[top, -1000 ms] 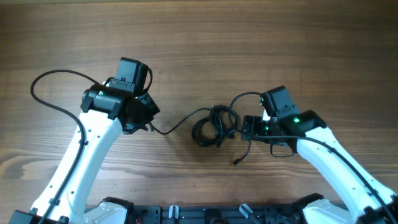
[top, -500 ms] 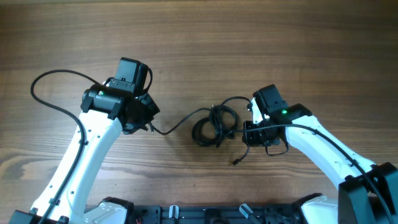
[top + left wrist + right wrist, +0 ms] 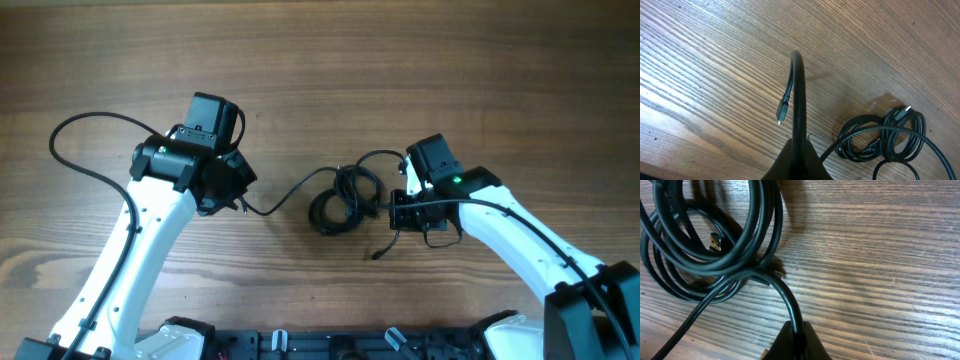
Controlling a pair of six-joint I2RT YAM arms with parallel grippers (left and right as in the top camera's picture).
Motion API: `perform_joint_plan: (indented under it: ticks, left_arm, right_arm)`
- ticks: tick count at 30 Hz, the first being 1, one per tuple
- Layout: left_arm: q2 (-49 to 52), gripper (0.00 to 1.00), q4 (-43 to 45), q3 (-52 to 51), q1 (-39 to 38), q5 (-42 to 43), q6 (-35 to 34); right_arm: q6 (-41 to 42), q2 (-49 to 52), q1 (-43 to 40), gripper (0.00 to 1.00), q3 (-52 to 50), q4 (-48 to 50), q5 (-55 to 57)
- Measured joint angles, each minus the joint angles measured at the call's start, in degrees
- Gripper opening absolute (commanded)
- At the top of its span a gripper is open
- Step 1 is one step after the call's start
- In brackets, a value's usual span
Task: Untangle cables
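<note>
The cables (image 3: 345, 200) lie as a small black coil at the table's middle. One strand (image 3: 290, 192) runs left from the coil to my left gripper (image 3: 238, 205). In the left wrist view that gripper (image 3: 799, 150) is shut on the strand, which arches up past the jaws and ends in a small plug (image 3: 782, 110); the coil (image 3: 885, 137) lies to the right. My right gripper (image 3: 393, 208) sits at the coil's right edge. In its wrist view it (image 3: 795, 329) is shut on a strand coming out of the coil (image 3: 715, 245). A loose end (image 3: 378, 257) trails toward the front.
The left arm's thicker black cable (image 3: 70, 140) loops over the wood at the far left. The dark robot base (image 3: 320, 345) runs along the front edge. The rest is bare wooden tabletop (image 3: 330, 70).
The right gripper has moved left to the coil's edge and shut on a strand; the loop beside it shifted slightly. The left arm has not moved.
</note>
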Motion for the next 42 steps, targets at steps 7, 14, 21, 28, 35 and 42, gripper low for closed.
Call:
perform_joint_plan:
  ticks: [7,14,21,28,35,42]
  left_arm:
    - [0.0,0.04,0.0,0.0,0.0,0.0,0.0]
    - [0.0,0.04,-0.07,0.0,0.28,-1.84,0.02]
    - [0.0,0.04,-2.08,0.0,6.36,-3.37,0.02]
    - [0.0,0.04,-2.51,-0.02,9.38,-4.76,0.02]
    - [0.0,0.04,-2.43,-0.02,11.69,-7.72,0.02]
    - [0.0,0.04,-2.34,-0.02,11.89,-5.01,0.0]
  right_arm:
    - [0.15,-12.55,0.0,0.05,1.99,-4.57,2.08]
    - [3.43,-27.63,-2.38,0.04,3.45,-8.85,9.99]
    - [3.45,-27.17,-17.81,0.04,3.45,-11.96,14.49]
    - [1.64,-23.69,-24.48,0.04,3.45,-11.61,14.25]
    - [9.29,-23.19,-24.48,0.04,3.45,-10.95,15.17]
    - [10.97,-23.17,-24.59,0.04,3.45,-9.42,9.81]
